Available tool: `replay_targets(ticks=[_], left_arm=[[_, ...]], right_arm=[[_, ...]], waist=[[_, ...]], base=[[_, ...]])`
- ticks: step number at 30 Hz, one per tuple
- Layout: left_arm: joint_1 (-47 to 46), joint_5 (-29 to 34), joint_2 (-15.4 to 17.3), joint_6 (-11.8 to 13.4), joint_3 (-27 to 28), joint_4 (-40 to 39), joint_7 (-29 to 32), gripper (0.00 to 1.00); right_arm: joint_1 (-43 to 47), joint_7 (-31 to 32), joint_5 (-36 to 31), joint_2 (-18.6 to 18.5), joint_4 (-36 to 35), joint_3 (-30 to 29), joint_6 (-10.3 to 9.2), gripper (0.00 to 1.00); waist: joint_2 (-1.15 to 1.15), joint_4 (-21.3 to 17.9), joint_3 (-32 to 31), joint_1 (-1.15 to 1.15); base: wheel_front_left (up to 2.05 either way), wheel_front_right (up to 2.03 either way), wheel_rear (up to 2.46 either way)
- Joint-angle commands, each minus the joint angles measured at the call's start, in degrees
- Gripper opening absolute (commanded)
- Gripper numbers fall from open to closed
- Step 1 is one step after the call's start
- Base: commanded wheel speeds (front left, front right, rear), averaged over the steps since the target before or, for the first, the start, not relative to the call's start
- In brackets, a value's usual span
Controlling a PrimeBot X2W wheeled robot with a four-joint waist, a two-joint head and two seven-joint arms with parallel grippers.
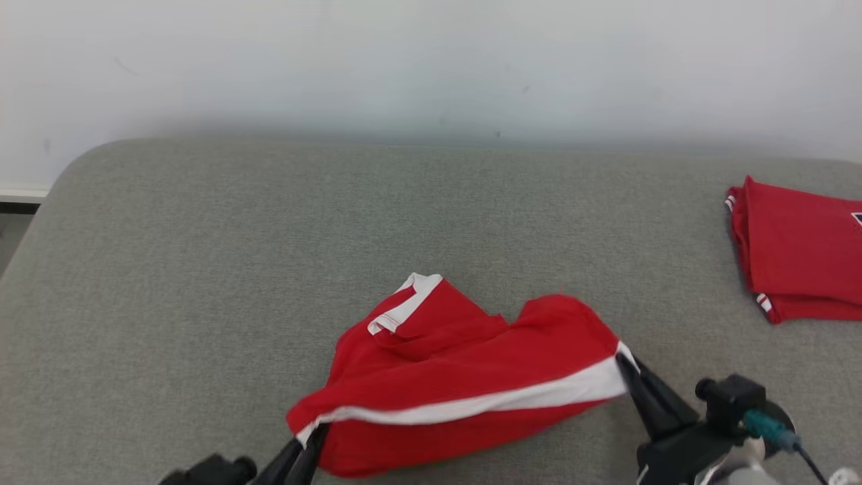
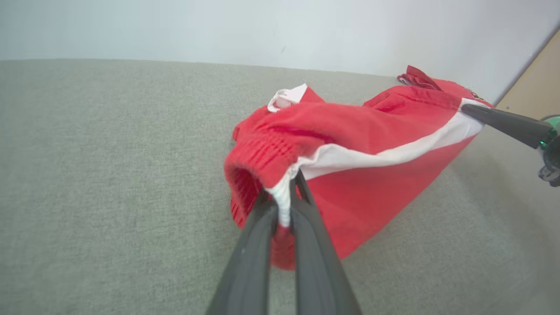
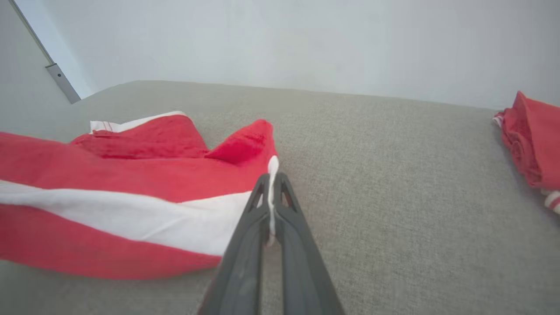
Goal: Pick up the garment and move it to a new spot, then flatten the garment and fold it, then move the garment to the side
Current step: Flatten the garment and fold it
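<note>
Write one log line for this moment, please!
step: grasp | left gripper: shut on red-and-white garment | right gripper: shut on it | folded red garment: aside, right

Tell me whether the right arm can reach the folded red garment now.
Probably not freely: the right tool is shut on the white band of the crumpled garment, though nothing stands between it and the folded garment.

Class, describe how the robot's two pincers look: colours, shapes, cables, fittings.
The left pincer and right pincer each have two long, dark grey fingers tapering to thin tips. Behind the right one sits a black boxy mount with a teal connector and dark cable.
</note>
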Motion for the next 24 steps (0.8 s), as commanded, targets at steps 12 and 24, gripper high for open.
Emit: replay_targets(ticks=[12, 24], left_arm=[[-37.2, -12.64, 14.08, 0.11, -12.49, -2.31, 6.9, 0.0], [-95.2, -26.48, 14.51, 0.13, -18.47, 11.2, 16.51, 0.0]], right_arm=[[-26.24, 2.28, 7.14, -3.21, -0.66, 1.78, 0.04, 0.0], [-78.56, 10.68, 24.87, 0.97, 17.73, -2.36, 0.04, 0.0]], waist=[[0.0, -3.93, 9.23, 0.01], [0.0, -9.73, 28.6, 0.01]], base=[[0.0, 0.0, 0.0], [0.0, 0.0, 0.0]])
